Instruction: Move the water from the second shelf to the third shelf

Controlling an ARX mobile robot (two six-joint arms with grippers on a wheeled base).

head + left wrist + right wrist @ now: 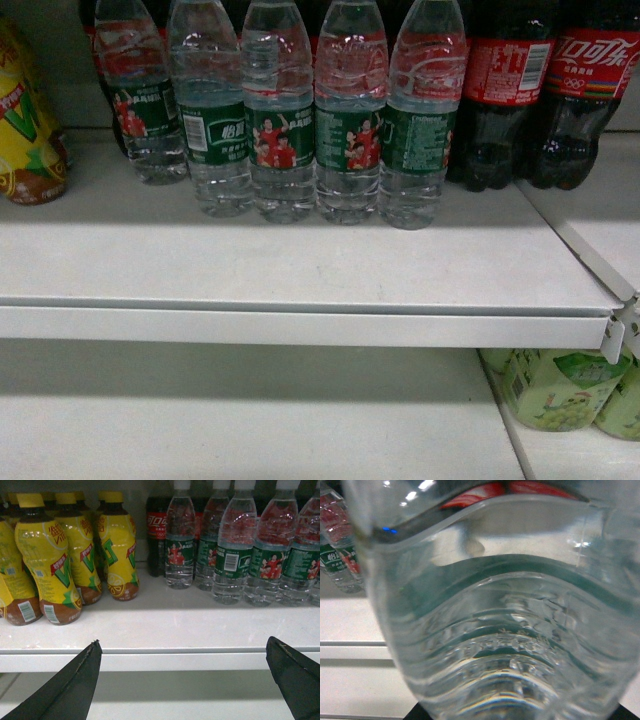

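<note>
water bottle [490, 630] fills right wrist view, pressed close to right gripper, long axis upright; only jaw tips visible, grip cannot be told. left gripper [185, 680] spread wide, empty, below shelf edge [160, 657]. right arm far nearer. lower shelf [250, 420] lies beneath.

Clear ribbed water bottles [283, 120] are wearing green labels with red-shirted players; beside them, cola bottles [505, 90] are showing dark with red labels.
</note>
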